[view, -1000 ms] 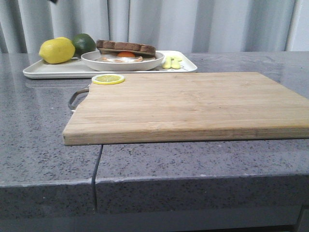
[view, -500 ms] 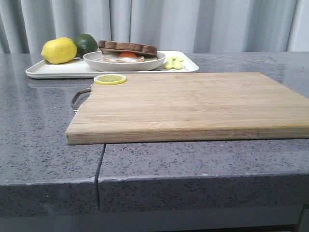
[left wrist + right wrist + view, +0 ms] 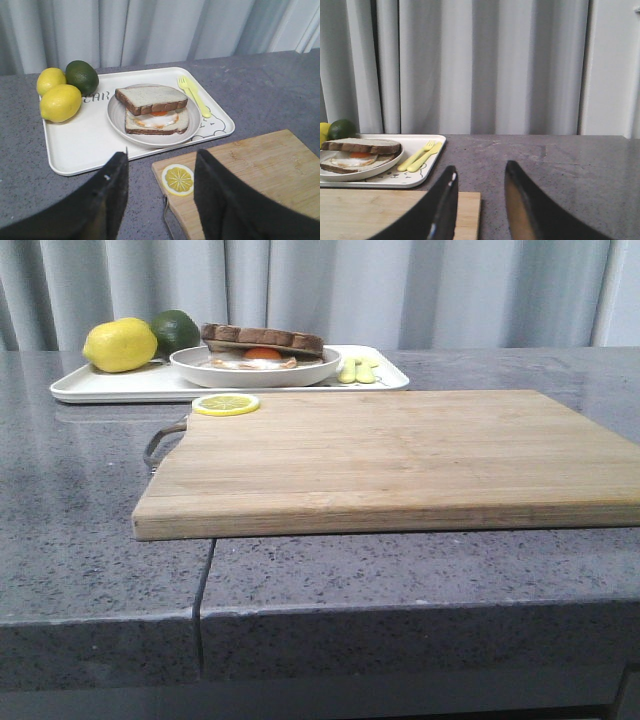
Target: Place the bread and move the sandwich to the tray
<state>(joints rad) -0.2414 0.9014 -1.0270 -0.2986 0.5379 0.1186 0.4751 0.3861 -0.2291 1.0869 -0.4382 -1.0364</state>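
Note:
The sandwich (image 3: 156,114) lies on a round white plate (image 3: 114,122) on the white tray (image 3: 85,145). Its top slice of bread (image 3: 151,98) rests on the egg-topped slice, with the orange yolk showing between them. In the front view the sandwich (image 3: 262,344) and tray (image 3: 110,385) are at the back left. My left gripper (image 3: 161,160) is open and empty, above the counter by the tray's near edge. My right gripper (image 3: 480,170) is open and empty, above the cutting board's far right corner. Neither gripper shows in the front view.
A bamboo cutting board (image 3: 400,455) fills the middle of the counter, with a lemon slice (image 3: 225,404) on its far left corner. On the tray are lemons (image 3: 60,102), a lime (image 3: 82,76) and yellow cutlery (image 3: 194,95). Grey curtains hang behind.
A dark tip at the top left edge of the front view has gone out of sight. The picture shifts a few pixels; nothing on the counter has moved.

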